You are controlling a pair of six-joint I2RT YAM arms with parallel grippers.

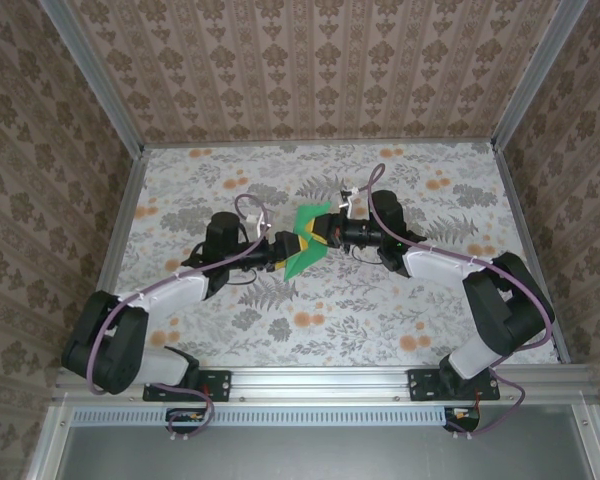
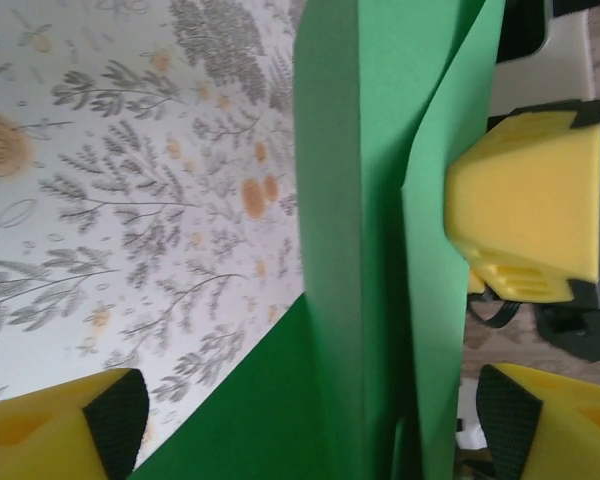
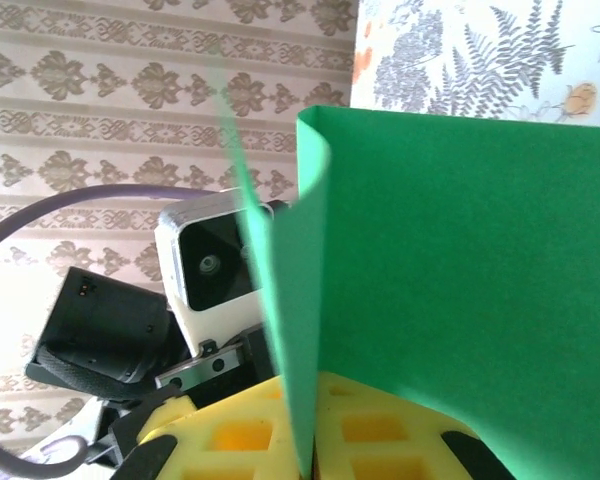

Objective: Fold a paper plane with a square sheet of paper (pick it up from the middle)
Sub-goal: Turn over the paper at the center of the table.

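Note:
The bright green sheet of paper point(image 1: 305, 247) is folded into long overlapping flaps and hangs above the table's middle between both grippers. My right gripper point(image 3: 315, 450) is shut on its folded edge, and the yellow fingers point(image 2: 525, 215) pinching that edge show in the left wrist view. My left gripper point(image 2: 310, 420) stands open, one yellow finger point(image 2: 70, 435) on each side of the paper point(image 2: 370, 200) and clear of it. In the top view the left gripper point(image 1: 285, 248) faces the right gripper point(image 1: 322, 232) across the paper. The paper point(image 3: 460, 270) curls upright out of the right jaws.
A floral grey-and-orange cloth point(image 1: 380, 310) covers the table. Patterned walls point(image 1: 320, 70) and aluminium posts point(image 1: 120, 100) close in three sides. A metal rail point(image 1: 320, 378) runs along the near edge by the arm bases. The left wrist camera point(image 3: 215, 260) sits close behind the paper.

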